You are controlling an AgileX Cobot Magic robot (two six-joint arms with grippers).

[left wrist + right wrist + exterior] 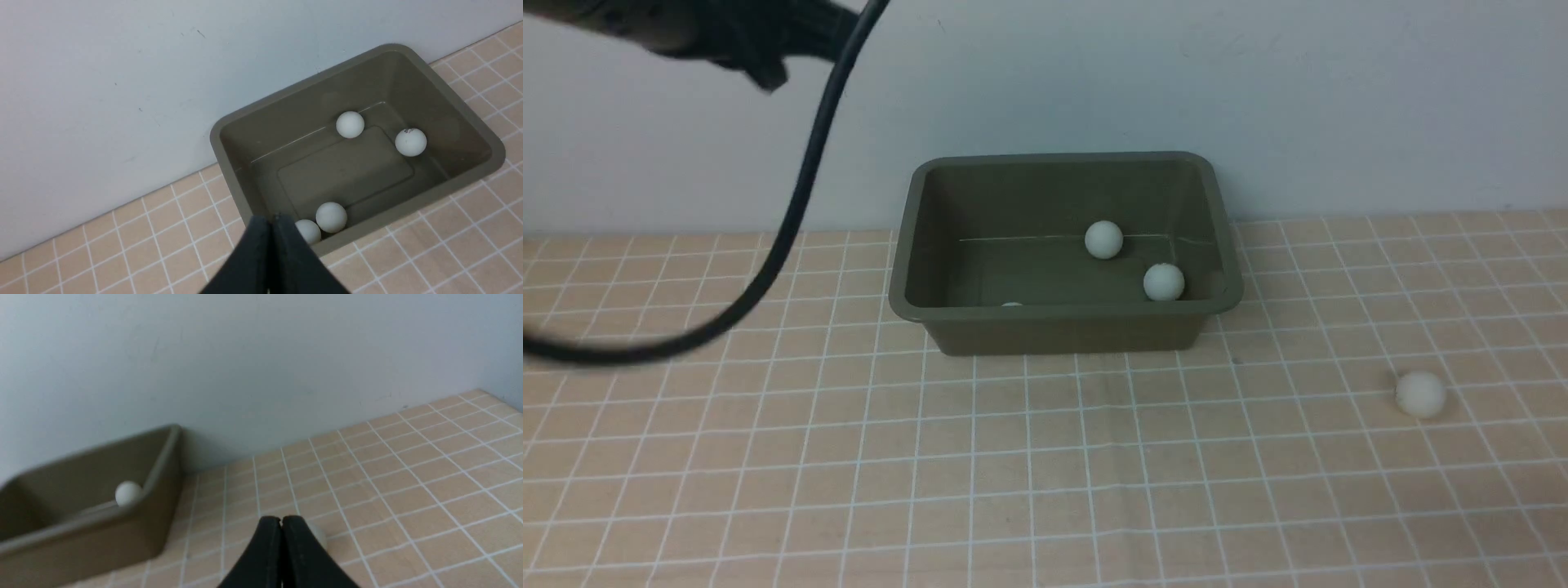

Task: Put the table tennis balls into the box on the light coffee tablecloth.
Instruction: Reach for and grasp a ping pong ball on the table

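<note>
We count four balls [350, 124] in the box [1066, 311]; a fifth ball [1420, 394] waits on the cloth [1045, 490], right of the box. Our left gripper [273, 218] and right gripper [281, 520] are both pinched together, empty.

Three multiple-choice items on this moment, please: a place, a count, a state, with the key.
1. The loose table tennis ball lies: A) on the tablecloth right of the box; B) in the box; C) on the box's rim.
2. How many lie in the box: A) two; B) four; C) five.
3. The jaws of the left gripper are: A) open; B) shut on a ball; C) shut, empty.
Key: 1A, it sits alone on the cloth; 2B, left wrist view shows four balls; 3C, jaws meet, nothing between.
</note>
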